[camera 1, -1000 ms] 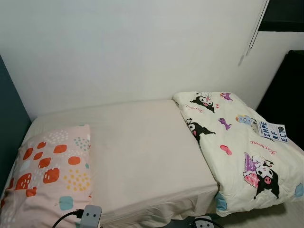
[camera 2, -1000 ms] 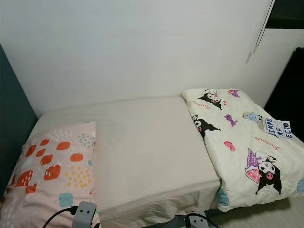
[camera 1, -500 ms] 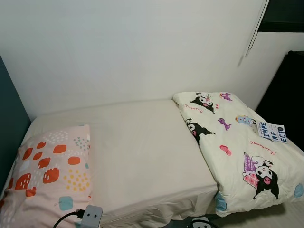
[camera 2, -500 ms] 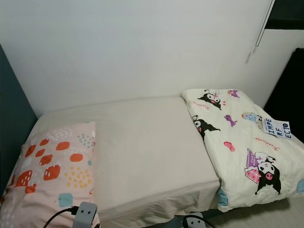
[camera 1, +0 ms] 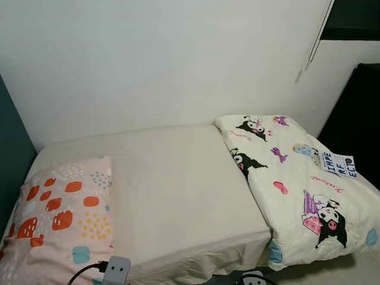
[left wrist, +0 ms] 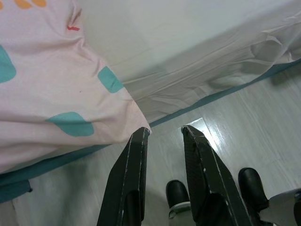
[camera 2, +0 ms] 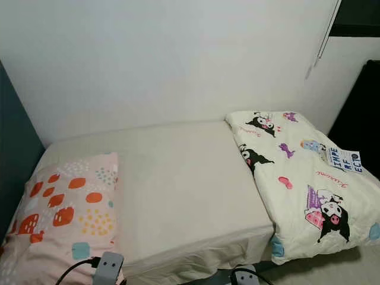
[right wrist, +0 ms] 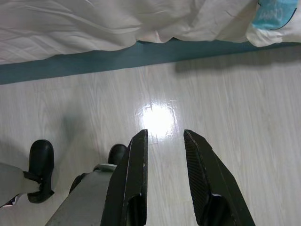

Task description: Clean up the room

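A bed (camera 1: 178, 196) with a pale sheet stood against a white wall (camera 1: 154, 59). A pink pillow (camera 1: 59, 217) with orange, yellow and teal spots lay at the robot's left end of the bed. A folded cream quilt (camera 1: 297, 190) printed with cartoon figures lay at the right end, its near corner hanging over the mattress edge. On the quilt's far right side rested a small card (camera 1: 338, 165) with dark lettering, too small to read surely.

The left end effector (left wrist: 164, 134) hung low over the pale wood floor (right wrist: 225, 103) beside the bed, its fingers parted and holding nothing, just in front of the pillow's drooping corner. The right end effector (right wrist: 164, 134) hung likewise above the floor near the bed's teal base (right wrist: 94, 59), fingers apart and empty.
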### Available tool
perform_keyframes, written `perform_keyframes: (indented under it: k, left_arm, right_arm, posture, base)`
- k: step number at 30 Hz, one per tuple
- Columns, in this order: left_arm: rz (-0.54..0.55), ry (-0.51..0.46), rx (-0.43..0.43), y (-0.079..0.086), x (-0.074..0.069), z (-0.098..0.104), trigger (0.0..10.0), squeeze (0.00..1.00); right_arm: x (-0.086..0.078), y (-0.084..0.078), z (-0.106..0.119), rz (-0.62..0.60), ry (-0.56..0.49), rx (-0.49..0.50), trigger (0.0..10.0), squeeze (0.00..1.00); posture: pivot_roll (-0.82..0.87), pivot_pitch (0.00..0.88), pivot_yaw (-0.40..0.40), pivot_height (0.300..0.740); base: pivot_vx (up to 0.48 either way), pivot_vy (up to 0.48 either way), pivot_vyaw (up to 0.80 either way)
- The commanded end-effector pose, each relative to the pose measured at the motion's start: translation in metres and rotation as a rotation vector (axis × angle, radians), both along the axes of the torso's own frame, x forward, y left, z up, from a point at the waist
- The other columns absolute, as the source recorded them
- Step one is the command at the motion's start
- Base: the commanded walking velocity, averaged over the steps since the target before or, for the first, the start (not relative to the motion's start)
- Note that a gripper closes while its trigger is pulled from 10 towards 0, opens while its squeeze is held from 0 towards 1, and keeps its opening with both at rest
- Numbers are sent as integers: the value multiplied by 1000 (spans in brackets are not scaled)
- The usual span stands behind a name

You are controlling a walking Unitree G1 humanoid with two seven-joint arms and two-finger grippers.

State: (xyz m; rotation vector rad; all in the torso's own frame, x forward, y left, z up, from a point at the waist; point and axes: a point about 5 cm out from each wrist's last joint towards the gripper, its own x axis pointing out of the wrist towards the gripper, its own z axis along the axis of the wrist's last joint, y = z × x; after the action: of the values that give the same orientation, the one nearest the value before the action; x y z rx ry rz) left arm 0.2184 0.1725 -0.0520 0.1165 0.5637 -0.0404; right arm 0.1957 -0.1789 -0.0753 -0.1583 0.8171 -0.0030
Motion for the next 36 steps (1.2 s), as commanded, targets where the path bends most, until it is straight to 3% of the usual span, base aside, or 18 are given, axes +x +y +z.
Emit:
perform_keyframes:
  k: [1,12,36]
  left_arm:
    - [-9,40,3,-3,-8,-6,10000,0]
    - [-25,49,8,-4,-6,-6,10000,0]
    - [-25,51,5,-7,-2,-5,10000,0]
  right_arm:
    - [-7,-3,-4,-23,27,2,10000,0]
    - [-12,-4,-6,-48,28,4,10000,0]
    - [-5,-8,-2,-52,10,-4,10000,0]
  posture:
    - [8,55,-45,740]
    - [-8,49,-33,740]
    - [-22,38,-38,740]
  base:
    - [0,0,0]
    - [0,0,0]
    - [0,0,0]
